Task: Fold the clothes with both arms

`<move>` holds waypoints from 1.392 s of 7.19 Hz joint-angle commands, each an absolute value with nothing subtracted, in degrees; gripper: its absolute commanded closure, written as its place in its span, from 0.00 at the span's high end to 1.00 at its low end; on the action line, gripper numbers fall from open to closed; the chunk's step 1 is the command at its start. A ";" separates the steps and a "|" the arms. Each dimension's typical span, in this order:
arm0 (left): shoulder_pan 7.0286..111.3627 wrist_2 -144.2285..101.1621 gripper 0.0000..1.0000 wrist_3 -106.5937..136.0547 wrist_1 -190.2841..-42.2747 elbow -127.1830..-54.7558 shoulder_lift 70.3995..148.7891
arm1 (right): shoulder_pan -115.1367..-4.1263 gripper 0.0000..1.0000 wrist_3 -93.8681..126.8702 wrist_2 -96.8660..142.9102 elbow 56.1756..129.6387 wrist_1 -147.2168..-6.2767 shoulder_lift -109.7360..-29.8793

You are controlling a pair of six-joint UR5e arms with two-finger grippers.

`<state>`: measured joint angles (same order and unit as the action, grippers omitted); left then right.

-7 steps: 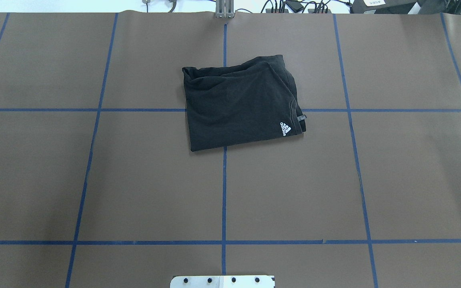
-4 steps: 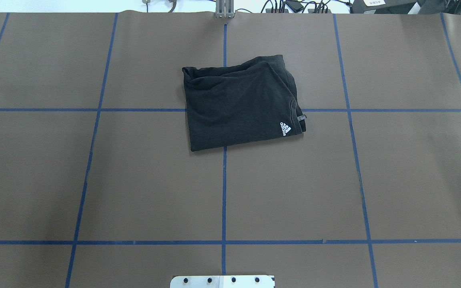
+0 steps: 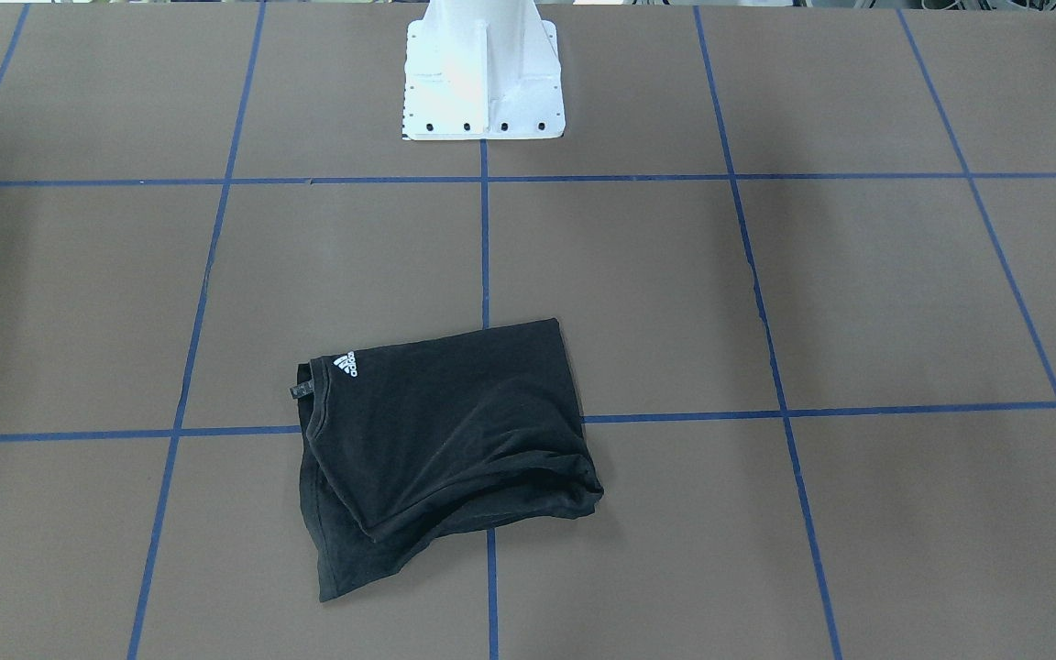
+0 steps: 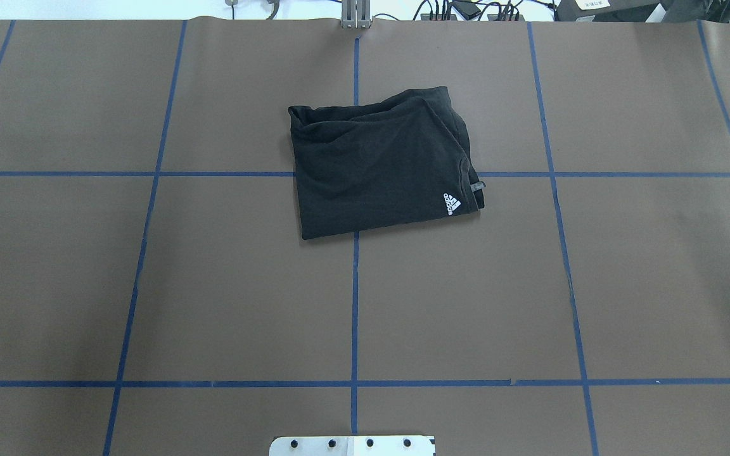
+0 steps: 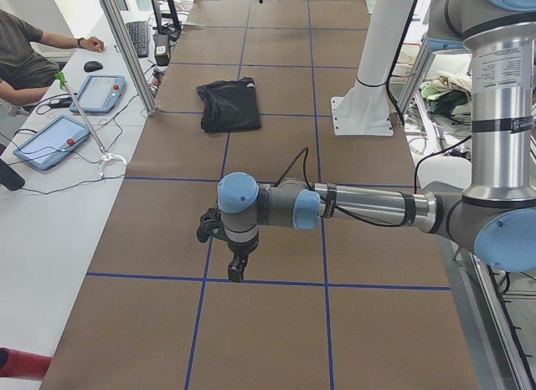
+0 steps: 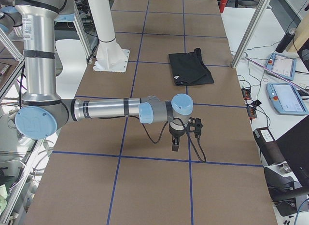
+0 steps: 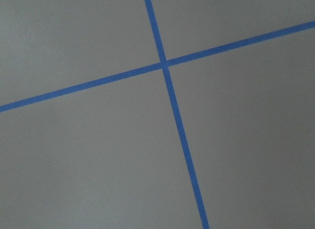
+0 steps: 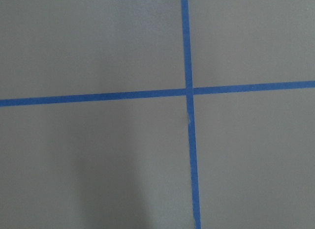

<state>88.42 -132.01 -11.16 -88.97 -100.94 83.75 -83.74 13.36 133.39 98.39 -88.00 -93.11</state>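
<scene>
Left arm (image 5: 368, 207), right arm (image 6: 101, 109): silver-grey tubes, light blue joint caps, black cables; white pedestal (image 3: 482, 69)

Left end effector (image 5: 237, 271), right end effector (image 6: 175, 147): too small, jaw state unreadable. Person (image 5: 23, 62), upper left: cropped.

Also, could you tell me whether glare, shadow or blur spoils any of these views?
Front-facing view: the white pedestal base is blown out, while the black T-shirt keeps visible folds. Overhead view: even light, sharp tape lines. Right wrist view: a soft shadow darkens the lower left of the mat.
</scene>
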 commanded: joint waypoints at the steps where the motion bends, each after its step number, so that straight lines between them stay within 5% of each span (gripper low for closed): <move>1: 88.42 -132.01 1.00 -11.16 -89.03 -101.25 83.67 | -83.85 1.00 13.27 134.38 105.01 -88.07 -99.20; 10: 88.42 -132.01 1.00 -10.72 -88.95 -96.59 90.35 | -83.94 1.00 11.16 135.18 102.57 -87.98 -99.14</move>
